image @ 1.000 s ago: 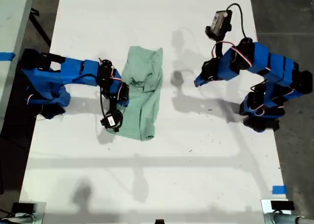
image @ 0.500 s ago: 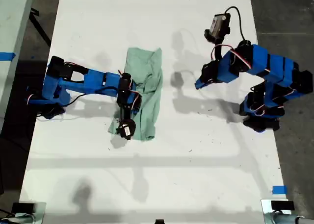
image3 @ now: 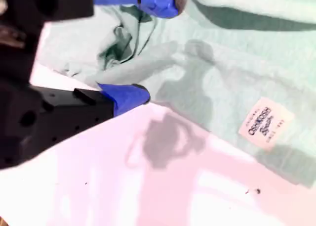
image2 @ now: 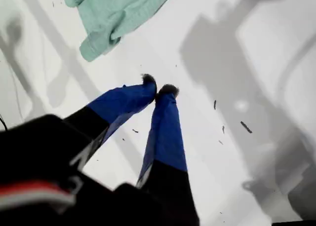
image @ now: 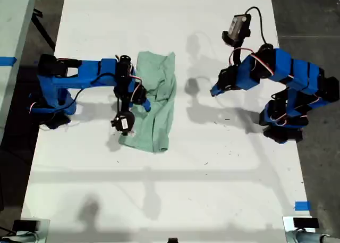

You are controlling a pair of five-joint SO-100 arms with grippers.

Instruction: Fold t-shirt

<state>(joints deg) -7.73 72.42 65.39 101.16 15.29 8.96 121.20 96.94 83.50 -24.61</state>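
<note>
Looking down your second gripper (image3: pixel 148 50), you've got the jaws spread wide with nothing between them, one fingertip (image3: pixel 165 3) over the rumpled cloth and the other at the edge of the t-shirt (image: pixel 156 102), where the cloth meets the white table (image: pixel 175 195). There's a small printed label (image3: pixel 261 122) on the fabric near it. Your first gripper (image2: pixel 159 89) is pretty much pinched closed on nothing, tips nearly touching, hanging above bare table well apart from the shirt, over toward the exterior view's right. The shirt itself lies as a narrow folded strip left of centre in the exterior view.
</note>
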